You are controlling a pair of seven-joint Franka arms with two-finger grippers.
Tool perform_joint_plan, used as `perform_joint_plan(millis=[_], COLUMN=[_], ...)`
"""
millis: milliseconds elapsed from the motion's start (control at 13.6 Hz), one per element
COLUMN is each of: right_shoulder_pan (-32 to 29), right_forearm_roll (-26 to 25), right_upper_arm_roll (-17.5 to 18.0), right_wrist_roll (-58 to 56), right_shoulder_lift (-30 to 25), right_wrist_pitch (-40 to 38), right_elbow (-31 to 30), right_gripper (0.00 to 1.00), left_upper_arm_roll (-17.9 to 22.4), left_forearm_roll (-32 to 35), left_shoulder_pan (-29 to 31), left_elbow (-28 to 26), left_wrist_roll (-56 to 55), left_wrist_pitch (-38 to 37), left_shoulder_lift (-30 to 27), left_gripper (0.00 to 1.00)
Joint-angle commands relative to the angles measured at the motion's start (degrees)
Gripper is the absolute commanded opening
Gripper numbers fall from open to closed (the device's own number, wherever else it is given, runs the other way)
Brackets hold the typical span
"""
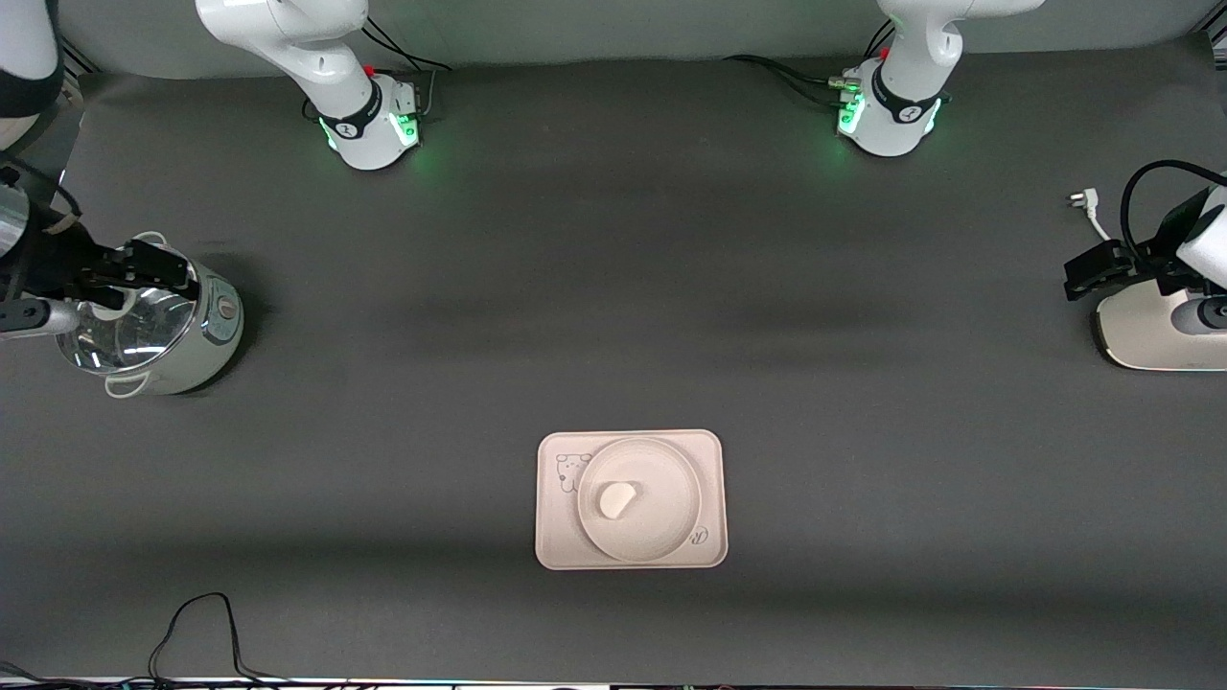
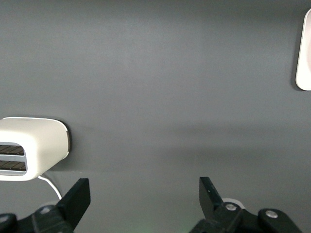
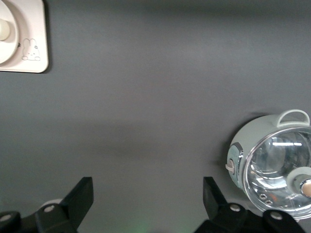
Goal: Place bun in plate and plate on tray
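The bun lies in the round cream plate, and the plate sits on the rectangular tray at mid-table, near the front camera. The right wrist view catches a corner of the tray with the plate and the bun. The left wrist view shows the toaster and only the tray's edge. My right gripper hangs open and empty over the pot at the right arm's end. My left gripper hangs open and empty by the toaster at the left arm's end.
A pale green pot with a glass lid stands at the right arm's end. A white toaster with its plug stands at the left arm's end. A black cable loops at the table's front edge.
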Motion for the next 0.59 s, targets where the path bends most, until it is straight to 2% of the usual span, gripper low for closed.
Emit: perform_joint_plan(millis=[0,516], right_shoulder_pan=[0.4,-0.2], right_forearm_roll=[-2.3,-3.9], right_upper_arm_roll=[0.0,0.6], right_wrist_roll=[-0.2,-0.1], right_shoulder_lift=[-1.6,-2.3], right_wrist_pitch=[0.2,-0.1], right_elbow=[-0.9,-1.0], right_gripper=[1.0,1.0], left_upper_arm_roll=[0.4,0.4], left_forearm_roll=[-0.5,-0.5], left_shoulder_pan=[-0.6,-0.5], left_elbow=[1.5,1.7], left_wrist_roll=[0.4,0.5], left_wrist_pitch=[-0.7,-0.7], left_shoulder_lift=[0.5,0.6], left_gripper=[1.0,1.0])
